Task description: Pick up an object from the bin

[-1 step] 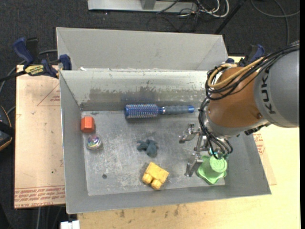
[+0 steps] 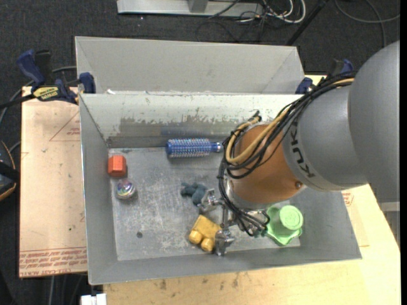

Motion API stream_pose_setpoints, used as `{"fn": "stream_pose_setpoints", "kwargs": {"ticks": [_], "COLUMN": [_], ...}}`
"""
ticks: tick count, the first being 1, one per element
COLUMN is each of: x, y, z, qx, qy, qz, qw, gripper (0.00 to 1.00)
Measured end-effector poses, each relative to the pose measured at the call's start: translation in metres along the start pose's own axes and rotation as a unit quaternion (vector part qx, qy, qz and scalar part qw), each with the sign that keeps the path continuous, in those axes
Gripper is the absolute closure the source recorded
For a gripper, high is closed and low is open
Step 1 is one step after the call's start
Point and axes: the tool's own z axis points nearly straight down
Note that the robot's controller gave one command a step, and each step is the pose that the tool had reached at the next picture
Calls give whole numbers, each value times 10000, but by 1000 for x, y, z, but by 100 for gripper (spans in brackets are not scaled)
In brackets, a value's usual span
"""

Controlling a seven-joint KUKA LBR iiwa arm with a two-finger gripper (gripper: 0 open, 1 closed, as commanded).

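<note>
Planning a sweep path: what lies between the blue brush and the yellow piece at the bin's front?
Between the blue brush and the yellow piece, the camera view shows one small dark teal thing.

Single camera, mounted above the grey bin point(image 2: 95, 170). It looks down, tilted somewhat off vertical, so the far wall point(image 2: 191, 65) shows its broad inner face. The bin sits mid-frame with part of its right side hidden behind the arm, and dark floor point(image 2: 63, 11) shows beyond it at the top. The arm point(image 2: 362, 126) enters from frame right and bulks large, nearer the lens than the bin bottom.
</note>
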Motion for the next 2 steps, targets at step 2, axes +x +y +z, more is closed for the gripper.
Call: {"fn": "stream_pose_setpoints", "kwargs": {"ticks": [2], "x": [5], "y": [11], "z": [-26], "qx": [-18], "qy": [49], "qz": [-301], "qw": [9995], "gripper": [0]}}
